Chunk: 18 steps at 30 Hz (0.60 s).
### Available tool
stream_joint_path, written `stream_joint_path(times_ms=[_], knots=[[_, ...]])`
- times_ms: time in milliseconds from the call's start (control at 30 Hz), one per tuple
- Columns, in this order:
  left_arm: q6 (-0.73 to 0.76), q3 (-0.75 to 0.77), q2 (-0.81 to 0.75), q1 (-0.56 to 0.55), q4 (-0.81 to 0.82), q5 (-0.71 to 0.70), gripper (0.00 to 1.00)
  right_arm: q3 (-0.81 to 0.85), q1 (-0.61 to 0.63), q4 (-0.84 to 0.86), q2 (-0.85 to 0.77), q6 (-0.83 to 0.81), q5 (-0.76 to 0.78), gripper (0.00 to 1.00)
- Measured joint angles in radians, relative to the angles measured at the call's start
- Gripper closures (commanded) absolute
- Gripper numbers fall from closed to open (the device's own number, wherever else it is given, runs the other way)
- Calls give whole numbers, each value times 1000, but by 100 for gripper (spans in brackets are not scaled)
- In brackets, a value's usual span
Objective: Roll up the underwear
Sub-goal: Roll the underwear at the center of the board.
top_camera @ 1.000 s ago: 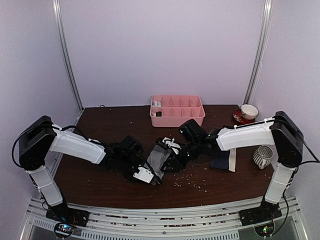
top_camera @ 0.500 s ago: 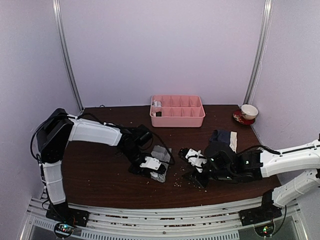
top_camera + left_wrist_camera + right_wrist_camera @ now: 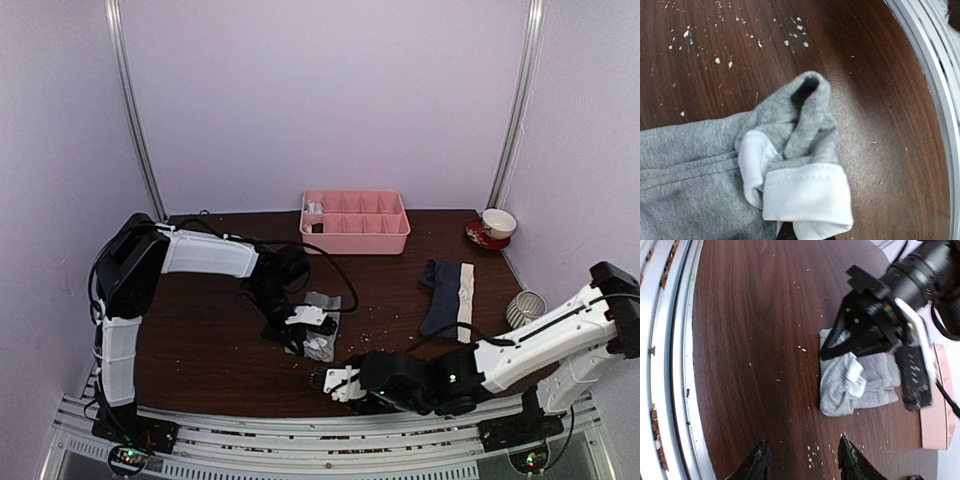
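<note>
Now in hand: rolling the grey underwear (image 3: 700, 165), a soft, bunched heap near the middle of the table (image 3: 200, 340).
Left gripper (image 3: 300, 340): clenched at the heap's edge, seemingly pinching a white-edged fold. Its fingertips just show at the bottom edge of its own camera's view.
Right gripper (image 3: 805, 462): released, fingers apart with nothing between them. It sits low by the front rail, apart from the cloth.
Navy underwear (image 3: 447, 295): lying flat to the right, well apart from the grey pair and not yet rolled.
Pink tray (image 3: 355, 235): at the back of the table, apart from both garments.
Doing it well: the cloth looks crumpled rather than neatly rolled. Probably best to flatten it, pin the free end with the right gripper, then turn the pinched edge over itself in small, even tucks.
Risk: soft cloth may slide on the smooth wood or spring open on release.
</note>
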Motion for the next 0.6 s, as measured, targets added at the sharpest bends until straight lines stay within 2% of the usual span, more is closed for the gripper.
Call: stream_joint_path(times_ms=[133, 267, 400, 600], knots=[[-3, 9, 10, 0, -18, 20, 100, 131, -7, 5, 233, -126, 20, 57], [-3, 9, 12, 0, -25, 31, 100, 254, -45, 1, 380, -220, 22, 58], [-3, 9, 14, 0, -36, 41, 100, 322, -96, 5, 424, -275, 22, 59], [-3, 9, 16, 3, -41, 50, 100, 330, -147, 13, 425, -299, 18, 59]])
